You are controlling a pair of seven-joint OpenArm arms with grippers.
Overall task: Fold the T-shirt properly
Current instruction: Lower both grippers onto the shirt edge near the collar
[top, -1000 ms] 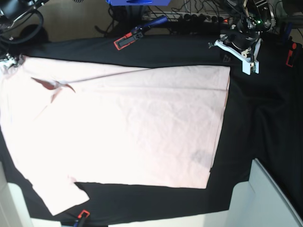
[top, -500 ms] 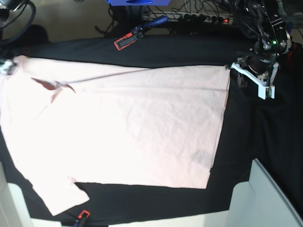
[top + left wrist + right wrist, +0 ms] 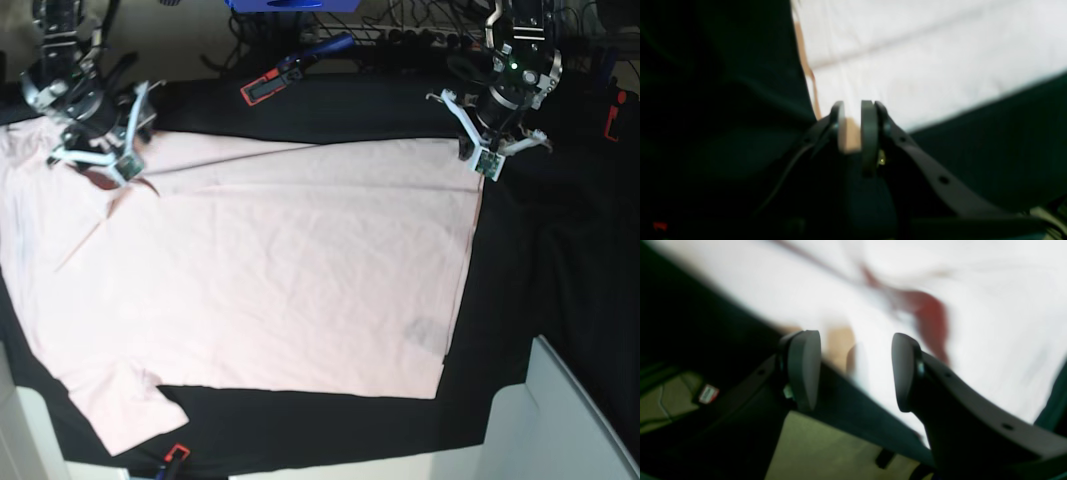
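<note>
The T-shirt [image 3: 260,280] lies flat, plain side up, across the black cloth [image 3: 560,260] that covers the worktop, and fills most of it. Nearest the camera its side edge and one short sleeve end just short of the cloth's front edge, beside an orange clamp [image 3: 174,457]. The far side, with its sleeve, is already folded in.

Both arms have moved in the last second. The left gripper [image 3: 494,140], which was off the T-shirt's far hem corner over bare cloth, now hangs right over that corner; its jaws are nearly together, and the wrist view shows only a narrow slit with pink fabric behind it, so I cannot tell whether they pinch the hem. The right gripper [image 3: 100,150], only partly in sight a second ago, has come in over the T-shirt's collar [image 3: 100,178], jaws about half open and holding nothing.

I judge this the set-up for a further fold from the far edge. Beyond the T-shirt's far edge a band of bare cloth leaves room, with a second clamp [image 3: 265,88] at its rim to avoid
</note>
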